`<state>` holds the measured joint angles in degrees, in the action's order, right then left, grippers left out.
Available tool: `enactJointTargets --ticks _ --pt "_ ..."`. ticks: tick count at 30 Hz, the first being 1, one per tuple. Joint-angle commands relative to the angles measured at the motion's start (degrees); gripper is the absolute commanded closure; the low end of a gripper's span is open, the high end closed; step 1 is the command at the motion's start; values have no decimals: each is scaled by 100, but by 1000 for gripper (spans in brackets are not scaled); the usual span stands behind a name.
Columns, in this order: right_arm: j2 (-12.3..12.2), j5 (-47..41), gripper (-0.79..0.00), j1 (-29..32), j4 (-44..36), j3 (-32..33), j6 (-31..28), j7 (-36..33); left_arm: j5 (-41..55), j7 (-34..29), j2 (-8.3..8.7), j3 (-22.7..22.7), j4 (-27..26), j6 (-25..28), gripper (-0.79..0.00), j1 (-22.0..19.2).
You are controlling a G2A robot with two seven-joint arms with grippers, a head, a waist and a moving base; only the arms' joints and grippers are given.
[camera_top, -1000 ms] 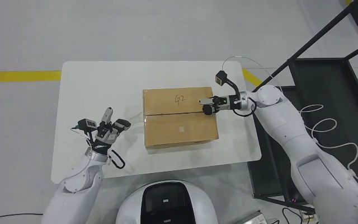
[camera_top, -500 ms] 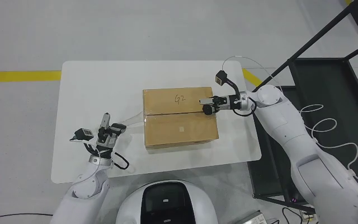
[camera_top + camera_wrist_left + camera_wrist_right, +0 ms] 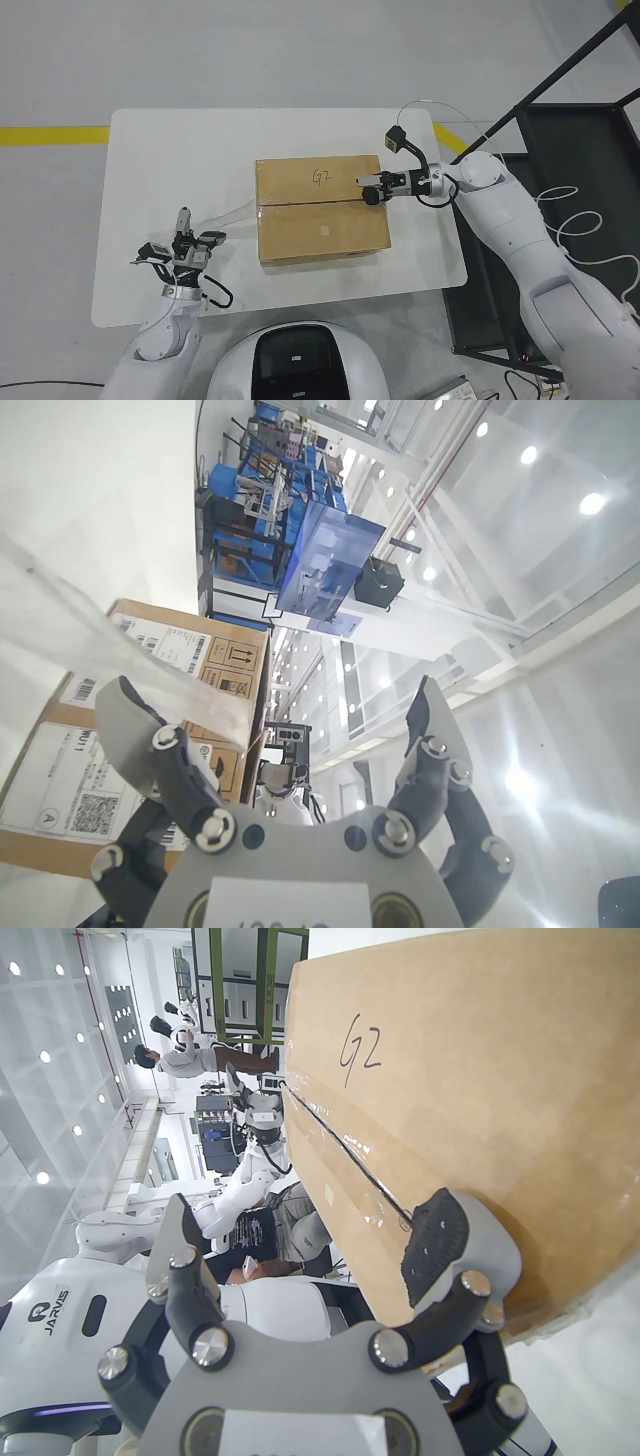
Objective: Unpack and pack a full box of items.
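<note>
The box (image 3: 320, 208) sits mid-table (image 3: 150, 150), left gripper (image 3: 197, 230) to its left, right gripper (image 3: 366, 189) at its right edge.

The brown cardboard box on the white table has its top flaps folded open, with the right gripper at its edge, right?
No, the flaps are shut, as the top view shows. The brown cardboard box does sit on the white table, with the right gripper at its edge.

1. Bright, even overhead light covers the white bench (image 3: 150, 150). The box (image 3: 320, 210) casts only a faint, soft shadow.
2. In the left wrist view, ceiling lamps (image 3: 592, 502) flare into hazy glare.
3. Both wrist views bend straight lines near their edges.
</note>
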<state>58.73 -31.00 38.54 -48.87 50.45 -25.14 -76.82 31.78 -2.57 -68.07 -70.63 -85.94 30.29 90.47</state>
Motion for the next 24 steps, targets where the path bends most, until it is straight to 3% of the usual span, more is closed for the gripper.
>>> enactJointTargets --ticks 1,9,17,19,20,21,24 --pt "0 0 -785 0 0 0 0 0 -158 254 -48 122 119 46 -785 -8" --pt "0 0 -785 0 0 0 0 0 -322 717 -248 584 526 170 -785 -279" --pt "0 0 -785 0 0 0 0 0 -238 981 -408 731 954 207 -785 -679" --pt "0 0 -785 0 0 0 0 0 -226 1022 -444 754 1043 214 -696 -761" --pt "0 0 -785 0 0 0 0 0 -218 1040 -460 759 1081 221 -588 -791" --pt "0 0 -785 0 0 0 0 0 -219 1056 -474 761 1106 245 -539 -813" --pt "0 0 -785 0 0 0 0 0 -227 1070 -507 743 1153 292 -591 -832"
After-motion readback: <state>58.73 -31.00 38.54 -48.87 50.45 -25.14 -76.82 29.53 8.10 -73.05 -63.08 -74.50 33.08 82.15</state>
